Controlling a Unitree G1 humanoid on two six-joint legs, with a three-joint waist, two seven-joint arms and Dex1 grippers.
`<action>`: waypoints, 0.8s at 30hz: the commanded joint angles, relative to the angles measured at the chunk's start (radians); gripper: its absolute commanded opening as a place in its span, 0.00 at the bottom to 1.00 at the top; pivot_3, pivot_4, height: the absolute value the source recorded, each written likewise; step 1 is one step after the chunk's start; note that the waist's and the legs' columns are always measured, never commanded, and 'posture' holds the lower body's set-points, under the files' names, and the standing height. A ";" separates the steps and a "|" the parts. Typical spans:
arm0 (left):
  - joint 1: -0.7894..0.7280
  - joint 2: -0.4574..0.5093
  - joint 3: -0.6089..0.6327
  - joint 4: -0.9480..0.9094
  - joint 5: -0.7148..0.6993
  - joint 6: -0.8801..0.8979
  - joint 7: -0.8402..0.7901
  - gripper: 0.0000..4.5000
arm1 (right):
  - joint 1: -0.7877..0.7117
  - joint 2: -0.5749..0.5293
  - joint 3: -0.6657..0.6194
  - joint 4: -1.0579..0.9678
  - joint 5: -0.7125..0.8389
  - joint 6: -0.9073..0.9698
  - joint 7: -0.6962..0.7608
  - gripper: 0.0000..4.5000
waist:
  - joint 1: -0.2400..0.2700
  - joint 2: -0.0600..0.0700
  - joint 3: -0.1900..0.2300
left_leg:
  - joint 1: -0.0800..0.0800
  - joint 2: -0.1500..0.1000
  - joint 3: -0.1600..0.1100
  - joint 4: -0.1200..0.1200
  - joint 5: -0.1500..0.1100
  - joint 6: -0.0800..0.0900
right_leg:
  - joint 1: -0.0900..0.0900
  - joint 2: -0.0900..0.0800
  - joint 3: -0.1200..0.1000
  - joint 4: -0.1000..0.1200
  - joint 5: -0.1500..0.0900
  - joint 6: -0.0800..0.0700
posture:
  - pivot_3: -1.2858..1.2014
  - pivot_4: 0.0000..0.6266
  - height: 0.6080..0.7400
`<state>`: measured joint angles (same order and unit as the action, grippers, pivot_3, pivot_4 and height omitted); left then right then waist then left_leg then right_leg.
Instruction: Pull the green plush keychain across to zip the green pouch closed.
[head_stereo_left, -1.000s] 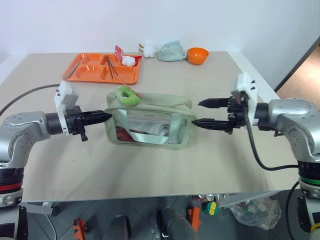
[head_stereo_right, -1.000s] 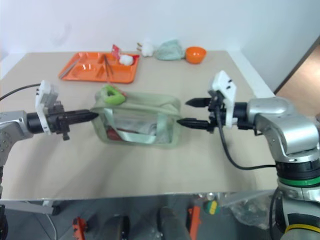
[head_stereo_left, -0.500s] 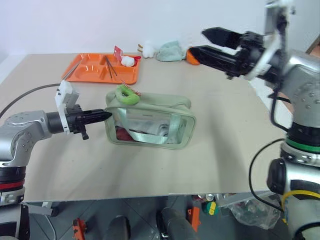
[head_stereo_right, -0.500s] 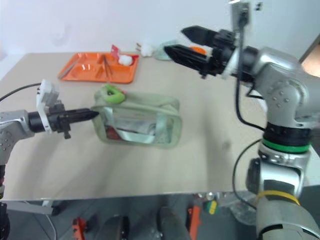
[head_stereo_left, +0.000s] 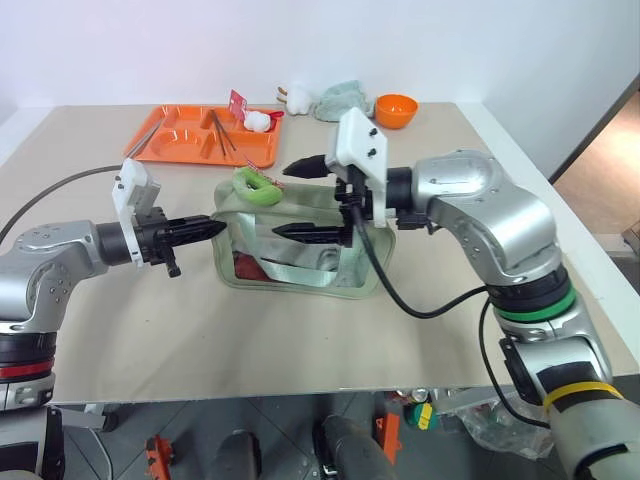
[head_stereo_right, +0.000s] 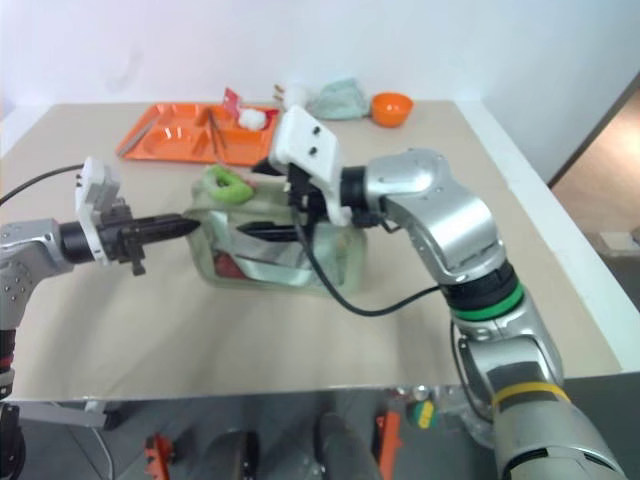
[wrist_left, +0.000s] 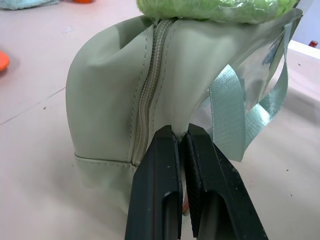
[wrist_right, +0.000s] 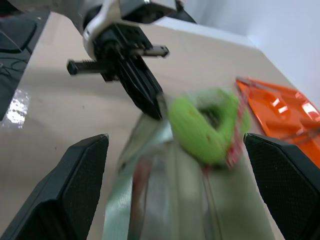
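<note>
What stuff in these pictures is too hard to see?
- What is inside the green pouch: in the head views the right gripper and the cloudy side panel cover it; only something red shows.
- The green plush keychain: blurred in the right wrist view, cut off by the edge in the left wrist view.
- How far the zipper is shut: the right gripper hides the top.
- The small things on the orange tray: too small to name.

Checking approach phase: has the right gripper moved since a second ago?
Yes. The right gripper swung from off the green pouch's right end across to above the pouch, open, near the green plush keychain.
</note>
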<state>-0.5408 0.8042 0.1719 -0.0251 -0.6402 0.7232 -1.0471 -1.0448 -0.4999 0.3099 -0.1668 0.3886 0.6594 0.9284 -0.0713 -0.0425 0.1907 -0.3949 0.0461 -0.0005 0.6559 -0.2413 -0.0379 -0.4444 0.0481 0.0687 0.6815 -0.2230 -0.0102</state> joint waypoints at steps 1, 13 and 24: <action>-0.022 0.003 0.014 -0.009 -0.005 -0.012 0.001 0.00 | -0.034 0.019 0.004 0.005 -0.046 -0.043 -0.004 1.00 | 0.000 0.000 0.000 | 0.000 0.000 0.000 0.000 0.000 0.000 | 0.000 0.000 0.000 0.000 0.000 0.000 | 0.52 0.24 1.00; -0.016 0.004 0.017 -0.023 -0.009 -0.006 0.004 0.00 | -0.067 0.087 0.031 0.108 -0.155 -0.104 0.004 1.00 | 0.000 0.000 0.000 | 0.000 0.000 0.000 0.000 0.000 0.000 | 0.000 0.000 0.000 0.000 0.000 0.000 | 0.52 0.24 1.00; -0.018 -0.002 0.009 -0.020 -0.004 -0.009 0.007 0.00 | -0.080 0.137 0.021 0.195 -0.212 -0.131 0.000 0.52 | 0.000 0.000 0.000 | 0.000 0.000 0.000 0.000 0.000 0.000 | 0.000 -0.001 0.000 0.000 0.000 0.000 | 0.52 0.24 1.00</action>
<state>-0.5408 0.8000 0.1707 -0.0226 -0.6386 0.7236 -1.0385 -1.0961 -0.3674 0.3479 0.0381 0.1857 0.5438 0.9306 -0.0714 -0.0425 0.1907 -0.3951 0.0458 -0.0003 0.6559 -0.2413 -0.0380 -0.4444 0.0474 0.0682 0.6814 -0.2229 -0.0105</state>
